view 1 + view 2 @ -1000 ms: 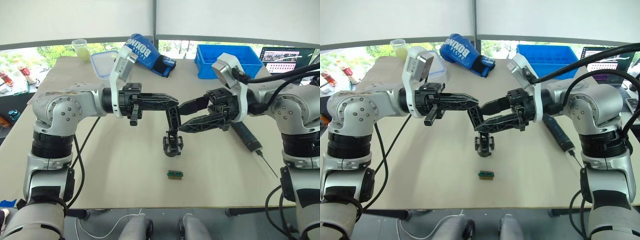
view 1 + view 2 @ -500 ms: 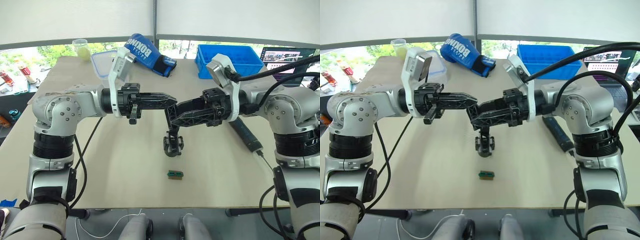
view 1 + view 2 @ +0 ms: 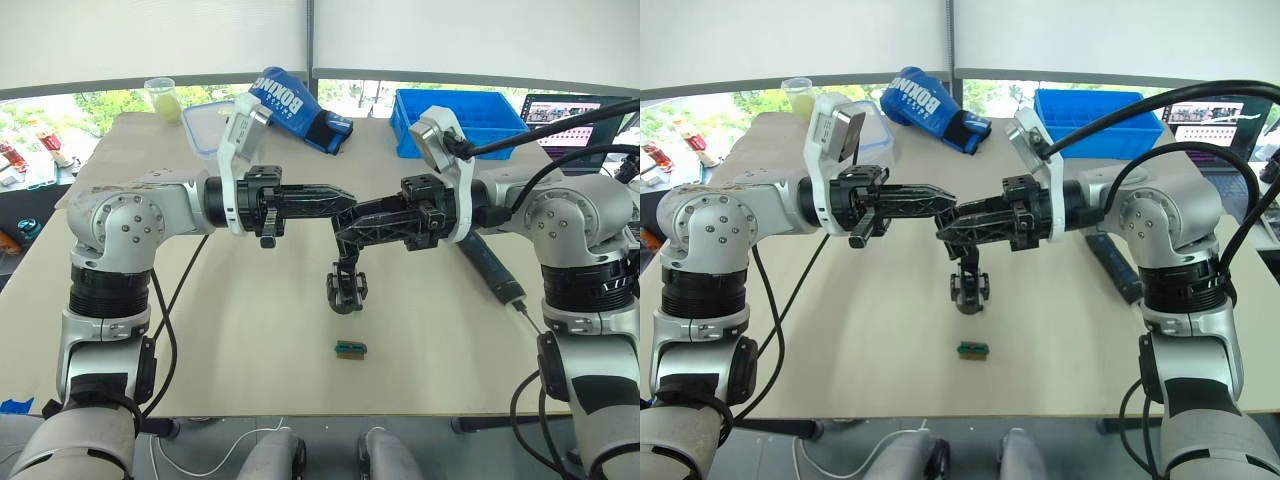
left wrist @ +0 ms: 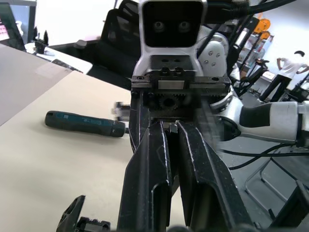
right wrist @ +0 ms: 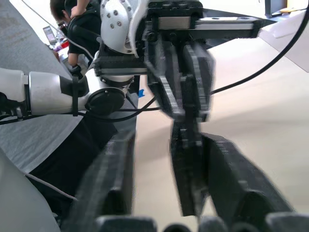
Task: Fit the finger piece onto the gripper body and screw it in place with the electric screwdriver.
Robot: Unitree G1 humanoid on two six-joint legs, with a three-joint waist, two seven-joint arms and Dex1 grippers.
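Currently the left tool (image 3: 345, 197), narrowed on the finger piece (image 4: 173, 129), meets the right tool (image 3: 340, 224) tip to tip above the gripper body (image 3: 345, 288) standing on the surface (image 3: 250, 330); whether the right tool's fingers grip is unclear. Fitting seems in hand; next, seat the piece on the body, then fetch the electric screwdriver (image 3: 492, 272) lying far right

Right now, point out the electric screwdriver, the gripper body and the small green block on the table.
electric screwdriver (image 3: 490, 268): left eye view, on its dark handle.
gripper body (image 3: 346, 291): left eye view, on its rounded base.
small green block (image 3: 350, 349): left eye view, on its top face.
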